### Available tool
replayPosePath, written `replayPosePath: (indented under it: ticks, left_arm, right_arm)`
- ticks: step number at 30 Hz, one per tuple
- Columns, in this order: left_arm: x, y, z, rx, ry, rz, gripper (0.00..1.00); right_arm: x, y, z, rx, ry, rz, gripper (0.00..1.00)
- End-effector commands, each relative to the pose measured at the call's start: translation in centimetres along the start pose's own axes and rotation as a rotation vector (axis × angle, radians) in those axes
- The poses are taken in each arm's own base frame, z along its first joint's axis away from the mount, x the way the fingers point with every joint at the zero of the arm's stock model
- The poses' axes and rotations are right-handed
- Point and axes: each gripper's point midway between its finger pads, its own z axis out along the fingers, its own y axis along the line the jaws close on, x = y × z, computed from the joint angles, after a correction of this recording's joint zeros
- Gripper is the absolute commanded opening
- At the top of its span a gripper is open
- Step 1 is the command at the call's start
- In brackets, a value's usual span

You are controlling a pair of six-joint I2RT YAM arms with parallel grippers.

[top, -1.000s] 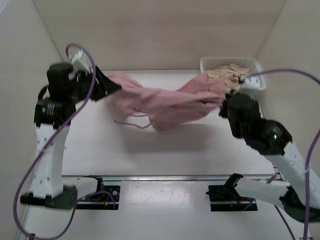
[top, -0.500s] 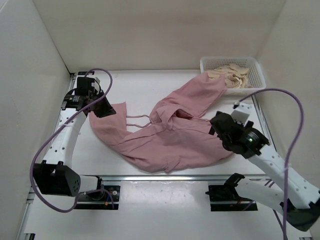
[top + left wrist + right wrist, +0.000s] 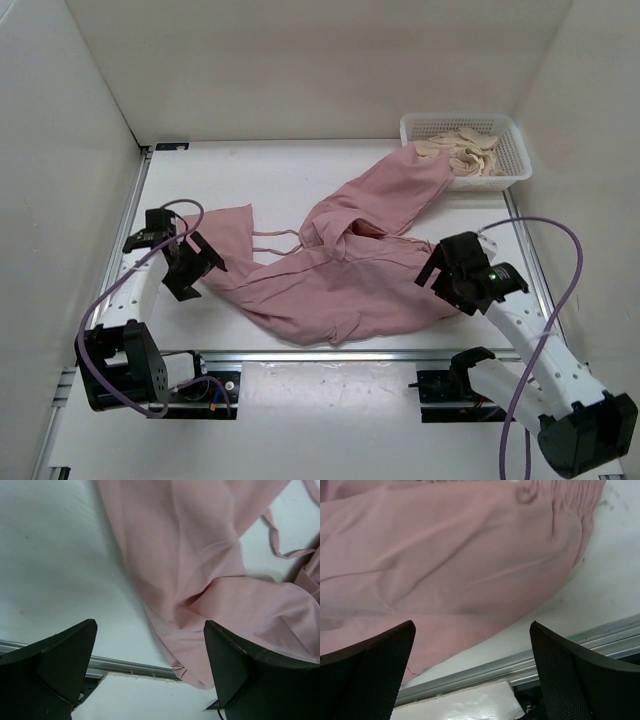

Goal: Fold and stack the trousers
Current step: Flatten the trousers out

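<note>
Subject: the large dusty-pink soft fabric trousers (image 3: 340, 270) lie crumpled across the middle and right of the white desk (image 3: 280, 180). One leg runs toward the far right corner, and the bulk is bunched close to the near edge.

Tool state: your left gripper (image 3: 150, 627) sits low at the garment's left end with its fingers spread and nothing between them. Your right gripper (image 3: 472, 626) is at the right end by the gathered waistband, likewise spread and empty.

Findings, as judgement:
1. The layers overlap and the legs are twisted. If you pinch where they double up, you will likely lift several plies and fold in the creases.
2. The far leg end touches the white plastic mesh basket (image 3: 515, 170) holding pale beige pieces. Pull the garment toward you and it may drag or tip that basket.
3. The thin pink drawstring (image 3: 275, 236) lies loose on the desk and could loop round a finger.
4. The near fold lies just beside the metal rail (image 3: 330, 353) at the near edge, so a low sweep could catch cloth there.
</note>
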Motion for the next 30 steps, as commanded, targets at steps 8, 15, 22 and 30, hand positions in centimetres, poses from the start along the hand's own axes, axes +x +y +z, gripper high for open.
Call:
replayPosePath:
  ticks: [8,15,22,30]
  left_arm:
    - [2.4,-0.8,3.5,0.109,0.105,-0.136,1.0]
    - [2.1,0.5,6.0,0.036,0.114,-0.179,0.87]
    - [-2.0,-0.6,6.3,-0.014,0.034,-0.145,0.3]
    - [-4.8,-3.6,0.6,0.024,-0.094,-0.071,0.11]
  right_arm:
    - [2.5,-0.3,0.5,-0.13,0.1,0.287,1.0]
    - [1.8,-3.3,3.0,-0.035,0.07,0.396,1.0]
    - [-1.4,-4.4,6.6,0.013,-0.004,0.377,0.92]
    - [-4.2,-1.3,7.2,-0.07,0.058,0.288,0.01]
